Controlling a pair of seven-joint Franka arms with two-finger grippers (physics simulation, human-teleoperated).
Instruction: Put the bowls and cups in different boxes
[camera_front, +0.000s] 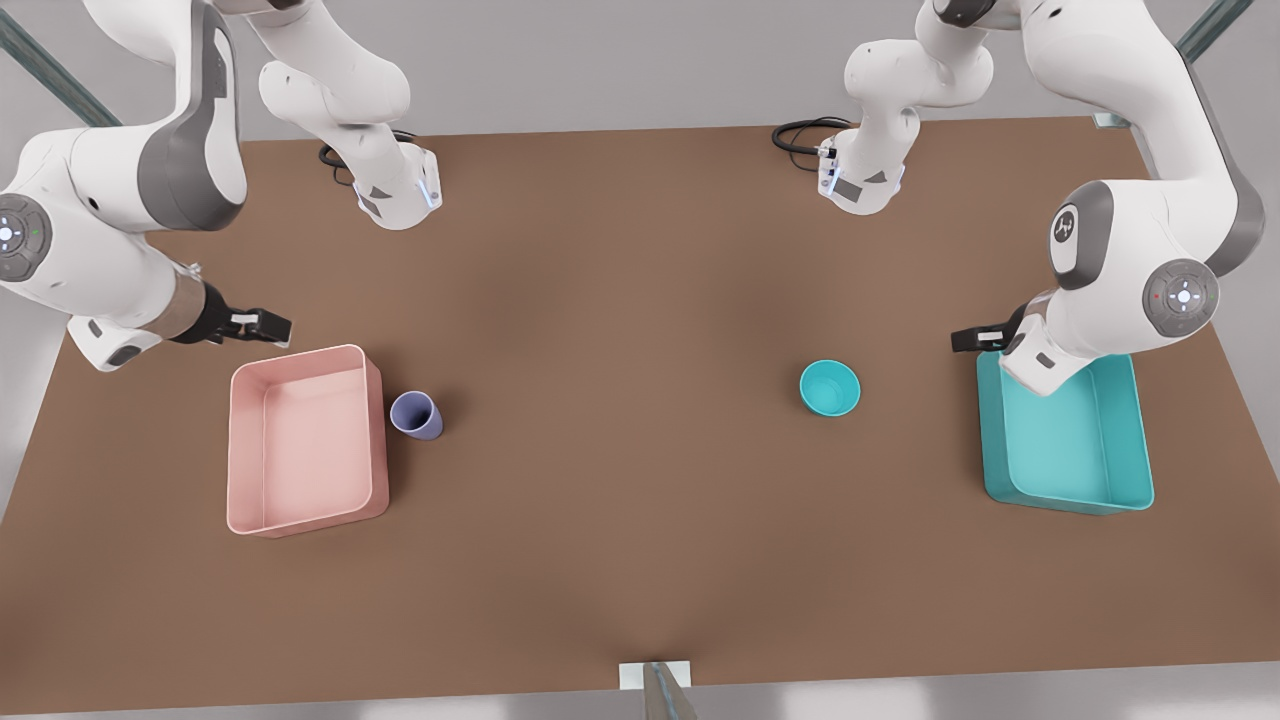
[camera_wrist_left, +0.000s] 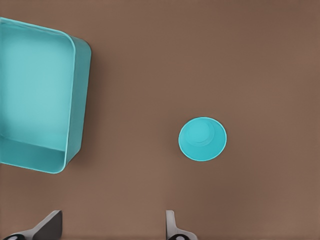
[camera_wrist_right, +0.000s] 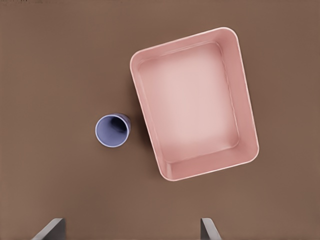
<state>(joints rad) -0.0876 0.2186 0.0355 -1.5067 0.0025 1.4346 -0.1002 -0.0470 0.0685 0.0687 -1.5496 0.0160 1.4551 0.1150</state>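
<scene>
Front view: a brown table (camera_front: 620, 480) carries everything. Taking the pink box (camera_front: 305, 440) as the landmark, the lavender cup (camera_front: 416, 414) stands upright just beside its wall on the side toward the table's middle, apart from it by a thin gap. The teal bowl (camera_front: 830, 388) sits well away from the pink box, across the middle of the table, and the teal box (camera_front: 1066, 440) lies beyond the bowl at the far end. The right gripper (camera_front: 268, 326) hangs above the table near the pink box's corner that lies toward the arm bases, holding nothing; from here I cannot tell how wide its fingers stand. The left gripper (camera_front: 966, 340) hangs at the teal box's corner that lies toward the arm bases, also empty.

Left wrist view: the teal box (camera_wrist_left: 75, 100) and the bowl (camera_wrist_left: 202, 139) lie apart on bare table. The left gripper's fingers (camera_wrist_left: 172, 227) are spread wide, with only table between them.

Right wrist view: the cup (camera_wrist_right: 112, 131) stands just beside the pink box (camera_wrist_right: 145, 105), not touching it. The right gripper's fingers (camera_wrist_right: 207, 229) are spread wide and grip nothing.
</scene>
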